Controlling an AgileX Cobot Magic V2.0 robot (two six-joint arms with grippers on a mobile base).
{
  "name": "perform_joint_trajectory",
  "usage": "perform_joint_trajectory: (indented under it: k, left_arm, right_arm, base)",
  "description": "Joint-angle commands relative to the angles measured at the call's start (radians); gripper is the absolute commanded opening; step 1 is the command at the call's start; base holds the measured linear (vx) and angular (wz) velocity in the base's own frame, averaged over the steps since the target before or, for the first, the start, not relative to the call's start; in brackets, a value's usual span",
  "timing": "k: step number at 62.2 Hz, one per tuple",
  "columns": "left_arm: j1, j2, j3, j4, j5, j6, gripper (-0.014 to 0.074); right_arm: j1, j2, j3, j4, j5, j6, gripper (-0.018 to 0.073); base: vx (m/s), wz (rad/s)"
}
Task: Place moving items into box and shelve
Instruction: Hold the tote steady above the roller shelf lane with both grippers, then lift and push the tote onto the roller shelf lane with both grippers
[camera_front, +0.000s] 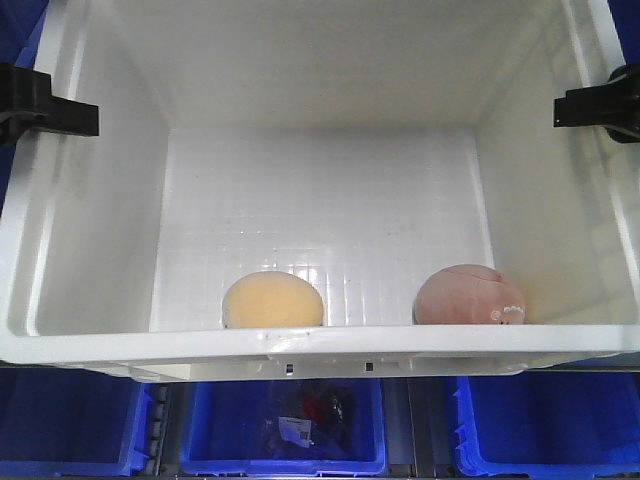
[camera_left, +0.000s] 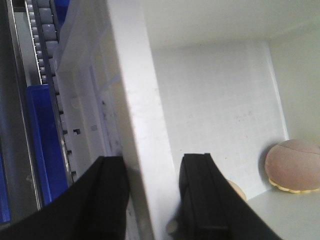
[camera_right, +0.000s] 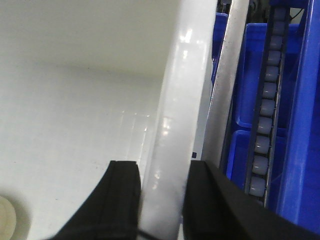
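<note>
Left pincer (camera_front: 40, 112), black, partly cut off, clamped the white plastic tote (camera_front: 90, 345) on its left rim. Inside, on the gridded floor against the near wall: a yellow-cream soft ball (camera_front: 272, 300), then a dusty pink stitched ball (camera_front: 470, 295), lower halves hidden. Right pincer (camera_front: 600, 105) clamped the right rim. Blue bins (camera_front: 60, 425) below, contents indistinct.

The front camera looks steeply down into the box (camera_front: 90, 330). Each wrist camera sits close against a side wall, looking along it; all share the box's interior.
</note>
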Motion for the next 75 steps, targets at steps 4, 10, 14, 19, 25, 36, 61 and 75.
perform_joint_trajectory:
  k: [4, 10, 14, 19, 25, 36, 61, 75]
  left_arm:
    - [-0.005, -0.03, -0.043, -0.067, -0.121, 0.02, -0.0006]
    - [-0.005, -0.03, -0.043, -0.067, -0.121, 0.02, -0.0006]
    - [-0.005, -0.03, -0.043, -0.067, -0.121, 0.02, -0.0006]
    - [-0.005, -0.027, -0.043, -0.066, -0.126, 0.02, -0.0006]
    - [-0.005, -0.018, -0.043, -0.052, -0.127, 0.02, -0.0006]
    - [-0.005, 0.031, -0.043, -0.012, -0.129, 0.02, -0.0006]
    - [-0.005, 0.243, -0.043, 0.046, -0.538, 0.021, -0.0006]
    - [-0.005, 0.344, -0.043, 0.046, -0.687, 0.028, -0.0004]
  right_arm:
    - [-0.003, -0.029, -0.043, 0.022, -0.143, -0.017, -0.0006]
    - [-0.003, -0.029, -0.043, 0.022, -0.143, -0.017, -0.0006]
    - [-0.003, -0.029, -0.043, 0.022, -0.144, -0.017, -0.0006]
    - [-0.003, -0.028, -0.043, 0.022, -0.142, -0.017, -0.0006]
    - [-0.003, -0.021, -0.043, 0.023, -0.141, -0.017, -0.0006]
    - [-0.003, 0.023, -0.043, 0.025, -0.156, -0.017, -0.0006]
    - [-0.003, 0.235, -0.043, 0.135, -0.522, -0.124, -0.0006]
    - [-0.003, 0.321, -0.043, 0.195, -0.609, -0.156, -0.0003]
  base:
    - [0.0, 0.0]
    - [0.0, 0.0]
    - [0.0, 0.0]
    - [0.0, 0.0]
    - [0.0, 0.0]
    - [0.0, 0.0]
    - [0.0, 0.0]
    - [0.0, 0.0]
